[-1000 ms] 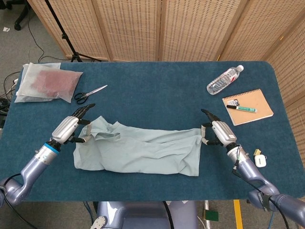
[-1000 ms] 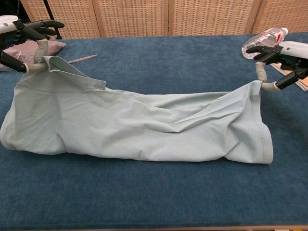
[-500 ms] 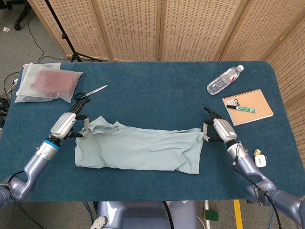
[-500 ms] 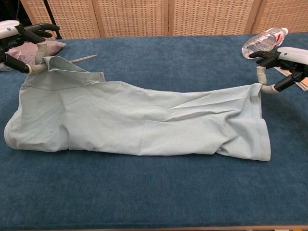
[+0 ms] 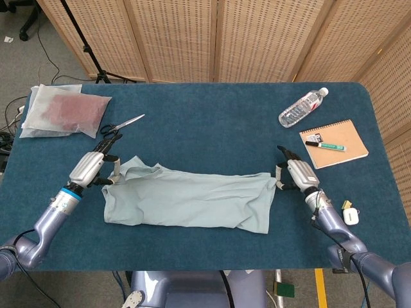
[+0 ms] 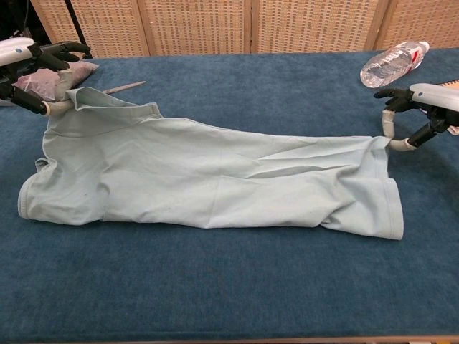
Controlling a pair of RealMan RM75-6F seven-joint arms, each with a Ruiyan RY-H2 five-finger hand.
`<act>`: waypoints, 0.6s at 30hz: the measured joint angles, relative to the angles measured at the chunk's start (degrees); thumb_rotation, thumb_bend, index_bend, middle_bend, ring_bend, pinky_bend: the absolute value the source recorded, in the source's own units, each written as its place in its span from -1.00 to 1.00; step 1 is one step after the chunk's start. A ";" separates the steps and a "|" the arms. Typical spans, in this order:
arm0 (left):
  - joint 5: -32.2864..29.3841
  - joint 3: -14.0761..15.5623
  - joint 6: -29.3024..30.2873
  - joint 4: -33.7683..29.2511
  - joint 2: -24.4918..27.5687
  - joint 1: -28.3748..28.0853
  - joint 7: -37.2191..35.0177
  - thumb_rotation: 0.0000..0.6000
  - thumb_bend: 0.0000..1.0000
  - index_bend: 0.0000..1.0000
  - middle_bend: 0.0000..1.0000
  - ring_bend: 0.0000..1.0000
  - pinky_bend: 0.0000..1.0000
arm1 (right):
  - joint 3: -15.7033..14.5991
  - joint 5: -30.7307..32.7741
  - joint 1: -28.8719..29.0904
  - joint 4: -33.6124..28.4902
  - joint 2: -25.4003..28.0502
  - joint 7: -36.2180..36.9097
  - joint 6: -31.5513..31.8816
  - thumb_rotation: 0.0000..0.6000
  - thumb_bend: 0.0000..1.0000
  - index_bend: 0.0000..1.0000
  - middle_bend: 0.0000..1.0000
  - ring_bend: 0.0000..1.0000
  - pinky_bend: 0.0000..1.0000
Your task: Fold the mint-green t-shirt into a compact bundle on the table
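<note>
The blue counter (image 5: 212, 122) is partly taken up by the mint-green t-shirt (image 5: 189, 202), which is laid out flat and stretched sideways in a long strip across the near middle. Its far left corner is pinched by the left hand (image 5: 96, 168), and its far right corner is being released by the right hand (image 5: 297, 174). A bagged reddish item (image 5: 64, 110) is seen far left, with scissors (image 5: 122, 125) beside it. A notebook (image 5: 334, 144), pen (image 5: 326, 145) and water bottle (image 5: 302, 107) are parked far right.
</note>
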 measured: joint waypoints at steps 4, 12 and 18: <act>-0.06 0.01 -0.32 0.07 -0.08 -0.01 0.16 1.00 0.02 0.49 -1.00 -1.00 -1.00 | 0.63 1.88 -0.34 -0.76 0.32 -5.28 -0.02 1.00 -1.00 -1.00 -1.00 -1.00 -0.86; -0.69 -0.12 -1.17 0.56 -0.37 0.03 1.08 1.00 0.02 0.49 -1.00 -1.00 -1.00 | 2.39 4.88 -1.74 -8.50 3.78 -12.84 2.43 1.00 -1.00 -1.00 -1.00 -1.00 -0.86; -1.78 -0.39 -2.60 1.84 -1.29 -0.03 2.45 1.00 0.02 0.49 -1.00 -1.00 -1.00 | 3.18 5.07 -3.55 -15.04 7.48 -15.71 6.61 1.00 -1.00 -1.00 -1.00 -1.00 -0.86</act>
